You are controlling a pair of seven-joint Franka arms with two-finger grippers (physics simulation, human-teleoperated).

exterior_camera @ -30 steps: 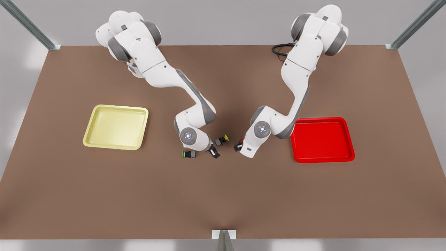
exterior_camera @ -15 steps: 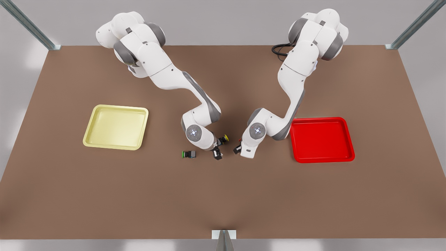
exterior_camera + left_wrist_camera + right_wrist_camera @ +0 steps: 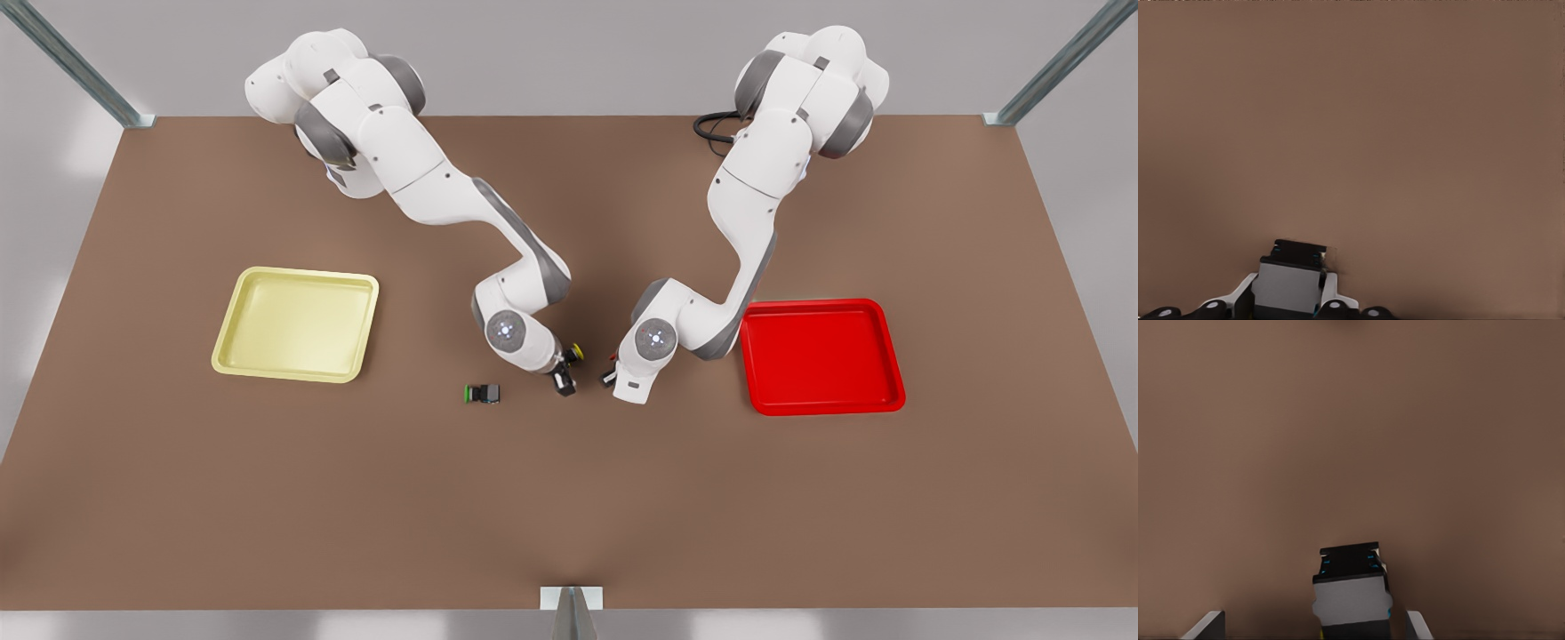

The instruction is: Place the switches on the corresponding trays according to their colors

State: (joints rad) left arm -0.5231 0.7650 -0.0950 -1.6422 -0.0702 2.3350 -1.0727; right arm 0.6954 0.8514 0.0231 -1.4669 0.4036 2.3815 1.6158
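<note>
Switches first: the yellow switch and the red switch lie close together mid-surface, between the yellow tray and the red tray and well apart from both. Neither has been lifted yet.

The right pincer is low over the yellow switch. Its fingers are spread wide with the dark body between them, gripping nothing. The left pincer is at the red switch, fingers drawn in tight against its sides — it appears to have hold.

For a good grasp, the right pincer should likely centre the body between its fingers before closing, pressing on the flat sides rather than the round cap. A small blocky part could twist or skid out if pinched off-centre.

Both wrists sit near each other, so lifting straight up before swinging outward seems wise. The green switch lies just beside the right arm's path to the yellow tray and is best cleared from above.
</note>
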